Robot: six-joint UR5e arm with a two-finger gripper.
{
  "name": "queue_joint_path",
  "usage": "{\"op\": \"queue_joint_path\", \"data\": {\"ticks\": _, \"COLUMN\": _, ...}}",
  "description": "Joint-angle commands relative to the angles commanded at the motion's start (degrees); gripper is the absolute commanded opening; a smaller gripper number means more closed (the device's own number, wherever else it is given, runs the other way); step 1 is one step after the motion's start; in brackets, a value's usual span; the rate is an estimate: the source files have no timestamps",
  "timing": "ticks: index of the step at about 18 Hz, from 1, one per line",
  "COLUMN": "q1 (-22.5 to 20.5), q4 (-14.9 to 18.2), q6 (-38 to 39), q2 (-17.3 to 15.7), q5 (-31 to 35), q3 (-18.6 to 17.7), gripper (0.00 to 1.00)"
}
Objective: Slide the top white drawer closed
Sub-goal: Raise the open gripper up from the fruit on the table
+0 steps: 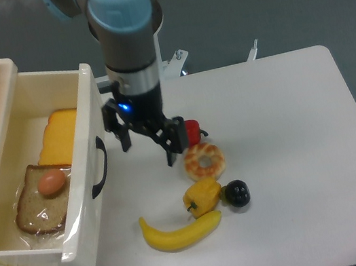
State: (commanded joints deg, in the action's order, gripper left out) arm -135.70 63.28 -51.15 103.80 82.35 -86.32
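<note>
I see the deep glossy white plastic drawer (43, 191) pulled out at the left of the bench (292, 154). My gripper (147, 146) hangs just right of its black arched handle (100, 167), jaws open and empty. The drawer looks stiff and slippery; I judge pushing the front panel best.

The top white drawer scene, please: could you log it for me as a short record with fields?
drawer: glossy white plastic top drawer with black arched handle, pulled open
contents: toast slice with egg, yellow cheese slices
gripper: black two-finger gripper, open, just right of the drawer front, holding nothing
table items: yellow banana, yellow pepper, bagel, black berry, red item
</note>
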Motion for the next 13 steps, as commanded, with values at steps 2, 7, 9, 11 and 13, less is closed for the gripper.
{"op": "queue_joint_path", "data": {"ticks": 2, "q1": -1.8, "q4": 0.0, "q6": -0.2, "q2": 0.1, "q5": 0.1, "q3": 0.2, "gripper": 1.0}}
{"op": "queue_joint_path", "data": {"ticks": 7, "q1": -2.8, "q4": 0.0, "q6": 0.3, "q2": 0.9, "q5": 0.1, "q3": 0.3, "gripper": 1.0}}
{"op": "queue_joint_path", "data": {"ticks": 9, "q1": -2.9, "q4": -0.1, "q6": 0.7, "q2": 1.3, "q5": 0.7, "q3": -0.3, "gripper": 1.0}}
{"op": "queue_joint_path", "data": {"ticks": 11, "q1": -3.0, "q4": -0.1, "q6": 1.8, "q2": 1.9, "q5": 1.8, "q3": -0.7, "gripper": 1.0}}
{"op": "queue_joint_path", "data": {"ticks": 13, "q1": -3.1, "q4": -0.1, "q6": 1.8, "q2": 2.7, "q5": 1.8, "q3": -0.7, "gripper": 1.0}}
